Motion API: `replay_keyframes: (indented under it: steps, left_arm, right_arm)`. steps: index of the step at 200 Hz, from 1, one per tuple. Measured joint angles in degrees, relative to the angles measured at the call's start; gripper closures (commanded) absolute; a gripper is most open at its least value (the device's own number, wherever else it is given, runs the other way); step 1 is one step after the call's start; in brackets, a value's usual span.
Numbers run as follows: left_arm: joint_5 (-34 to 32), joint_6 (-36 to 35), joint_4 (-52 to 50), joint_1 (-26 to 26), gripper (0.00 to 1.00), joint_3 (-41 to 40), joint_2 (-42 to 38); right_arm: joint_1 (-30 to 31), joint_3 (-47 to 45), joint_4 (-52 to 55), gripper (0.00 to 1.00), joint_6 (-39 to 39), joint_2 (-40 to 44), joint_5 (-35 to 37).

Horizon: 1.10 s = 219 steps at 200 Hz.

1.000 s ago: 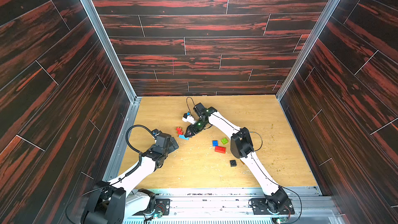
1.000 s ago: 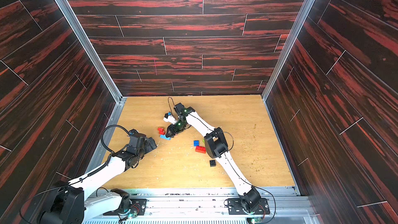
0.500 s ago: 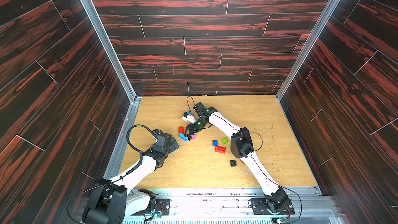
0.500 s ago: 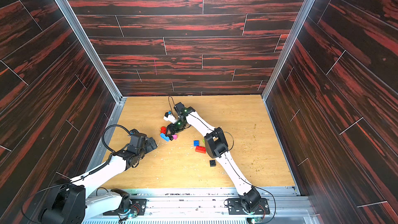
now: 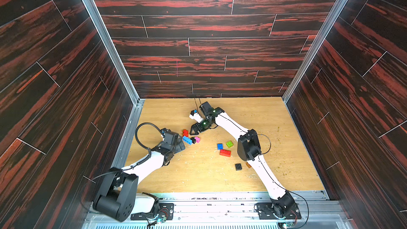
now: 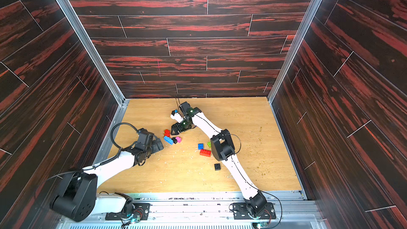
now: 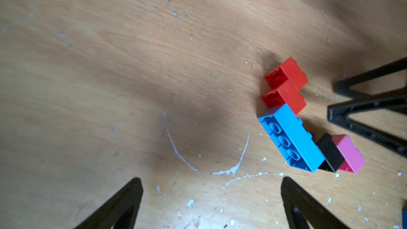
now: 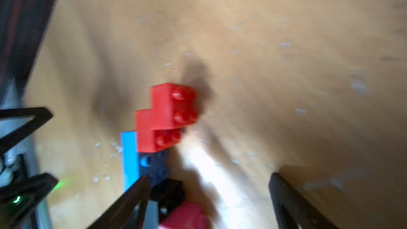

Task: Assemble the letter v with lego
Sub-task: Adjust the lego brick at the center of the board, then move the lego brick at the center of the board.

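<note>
The lego assembly lies on its side on the wooden table (image 5: 198,172): two red bricks (image 5: 185,132) stepped onto a light blue oblong brick (image 5: 187,140), then a black brick (image 5: 193,140) and a pink brick (image 5: 197,139). The left wrist view shows the same chain, red bricks (image 7: 285,87), light blue brick (image 7: 293,137), pink brick (image 7: 350,154). My right gripper (image 5: 193,131) hovers open just behind the chain, holding nothing; the red bricks (image 8: 167,115) show ahead of it (image 8: 209,178). My left gripper (image 5: 181,146) stands open beside the light blue end, over bare wood (image 7: 211,181).
Loose bricks lie right of the chain: a blue one (image 5: 219,146), a lime green one (image 5: 229,144), a red oblong one (image 5: 225,152), a black one (image 5: 238,166) and a small orange one (image 5: 248,165) beside the right arm. Dark walls enclose three sides.
My right gripper has opened, let go of the brick chain and drawn back from it; the pink and black end now lies uncovered. The left arm has moved a little nearer the chain.
</note>
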State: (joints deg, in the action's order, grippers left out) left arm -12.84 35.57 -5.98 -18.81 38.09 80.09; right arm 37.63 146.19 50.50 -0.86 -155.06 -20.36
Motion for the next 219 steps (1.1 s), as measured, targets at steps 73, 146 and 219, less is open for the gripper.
replay_keyframes:
  steps: [73, 146, 219]
  left_arm:
    - [1.8, -3.9, -2.3, -5.2, 0.0, 4.6, 7.0]
    - [2.4, -5.6, -3.7, -6.7, 0.0, 9.6, 14.1]
    - [1.6, -5.1, -3.7, -6.9, 0.0, 15.9, 21.3]
  right_arm:
    - [-0.8, -10.1, -2.9, 0.1, 3.6, 10.2, 12.5]
    - [-0.9, -20.0, -6.4, 0.1, 7.1, 18.9, 20.5]
    - [-1.0, -30.0, -9.2, 0.1, 8.9, 25.5, 21.5]
